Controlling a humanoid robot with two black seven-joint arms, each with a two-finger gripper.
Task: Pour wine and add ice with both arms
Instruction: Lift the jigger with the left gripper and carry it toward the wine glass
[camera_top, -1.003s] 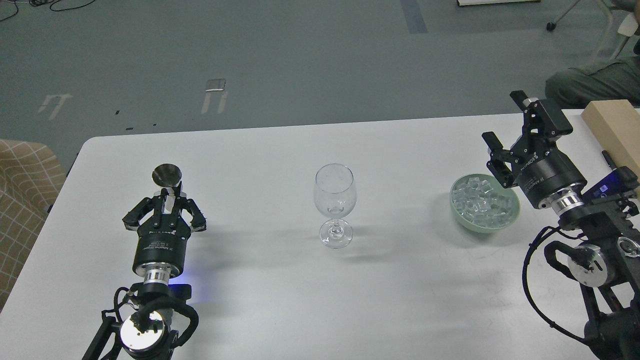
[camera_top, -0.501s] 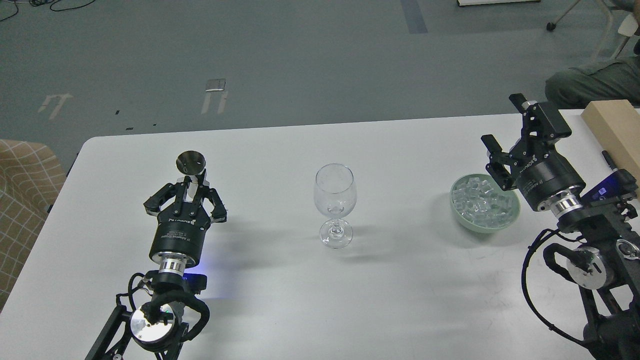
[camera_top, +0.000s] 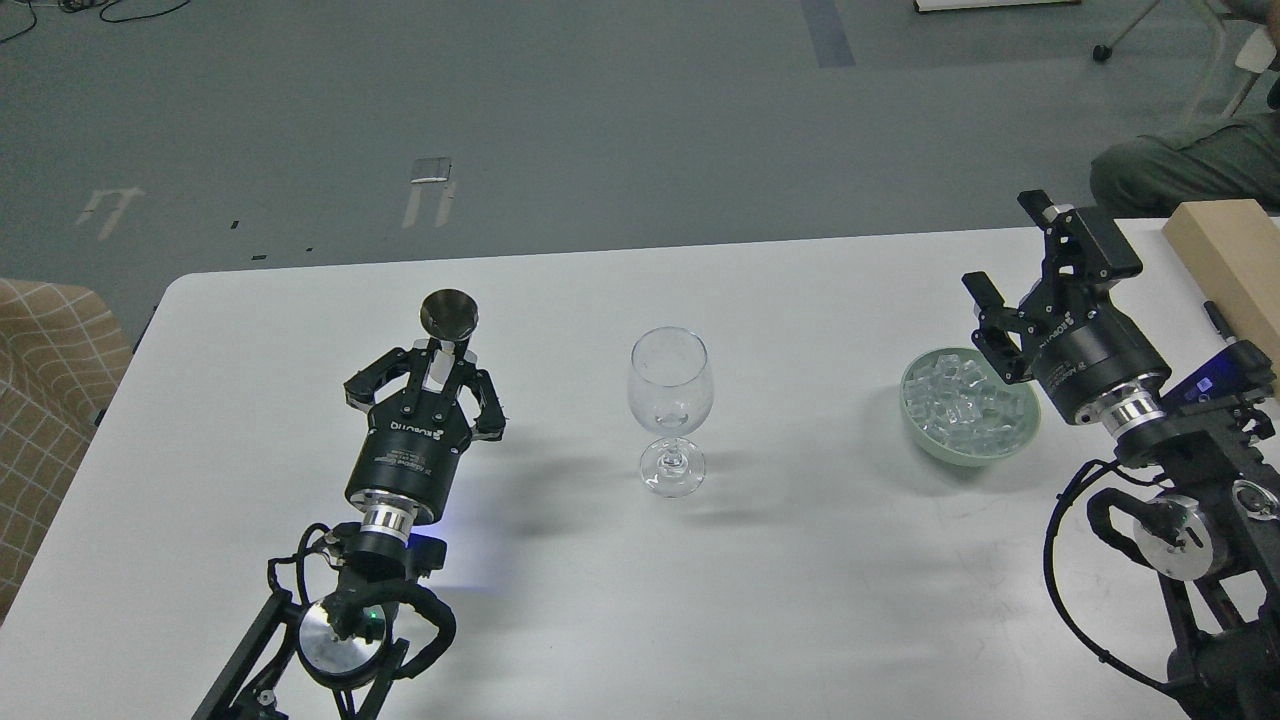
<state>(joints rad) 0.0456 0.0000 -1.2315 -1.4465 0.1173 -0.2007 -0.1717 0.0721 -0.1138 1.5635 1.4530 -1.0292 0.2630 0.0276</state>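
Observation:
An empty clear wine glass stands upright at the middle of the white table. My left gripper is shut on a small metal cup, held upright above the table, left of the glass and apart from it. What is inside the cup does not show. A heap of ice fills a pale green bowl to the right. My right gripper is open and empty, its fingers spread wide, just behind and right of the bowl.
A pale wooden block lies at the table's far right edge, behind my right arm. A person's leg shows beyond it. A checked chair stands off the table's left edge.
My left gripper has carried the metal cup to the right and a little farther away, closer to the wine glass. My right gripper has barely moved.

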